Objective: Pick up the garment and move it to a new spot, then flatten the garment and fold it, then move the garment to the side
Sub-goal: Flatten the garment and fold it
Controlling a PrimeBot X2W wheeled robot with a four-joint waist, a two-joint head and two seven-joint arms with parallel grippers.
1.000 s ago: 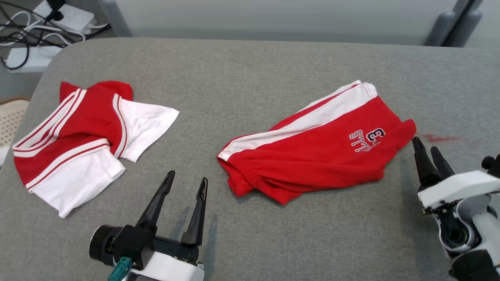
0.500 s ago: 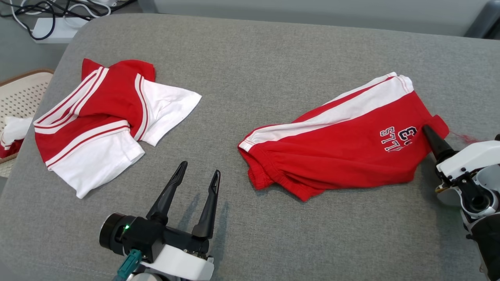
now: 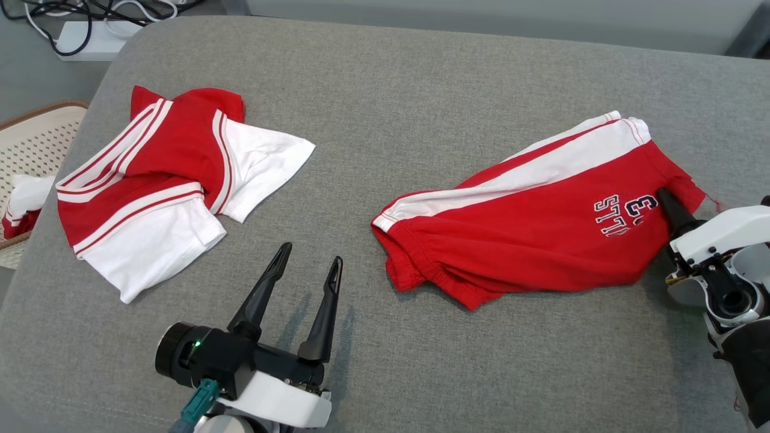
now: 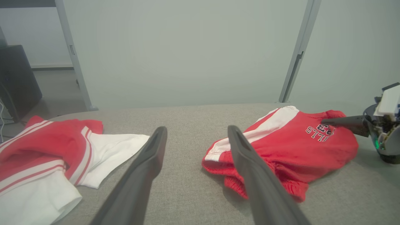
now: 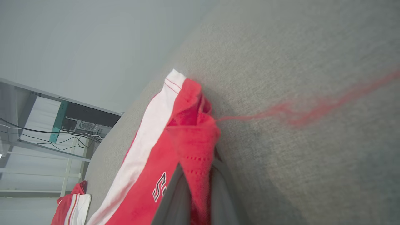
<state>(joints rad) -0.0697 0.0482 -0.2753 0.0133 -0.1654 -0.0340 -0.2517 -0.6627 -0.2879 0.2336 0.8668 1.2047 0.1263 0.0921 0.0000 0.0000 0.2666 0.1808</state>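
The red shorts (image 3: 529, 228) lie crumpled on the right half of the grey padded tabletop (image 3: 385, 78). The right gripper (image 3: 665, 198) is clamped on a narrow fold at their right hem. The left gripper (image 3: 311, 252) hangs spread wide and empty over bare tabletop, near and to the left, well apart from the shorts.

The pinch looks thin and close to the edge, so I judge that a quick lift could let the fabric slip out, or raise only one layer and leave the rest dragging and twisted. A loose red thread (image 5: 312, 107) trails from that hem and could snag.

The right wrist view shows the fold squeezed between the two fingers, which the head view hides behind one dark finger. The head view gives the layout: a red-and-white shirt (image 3: 156, 186) far left and a basket (image 3: 36, 126) off the left edge. The left wrist view shows the bunched waistband (image 4: 265, 184).
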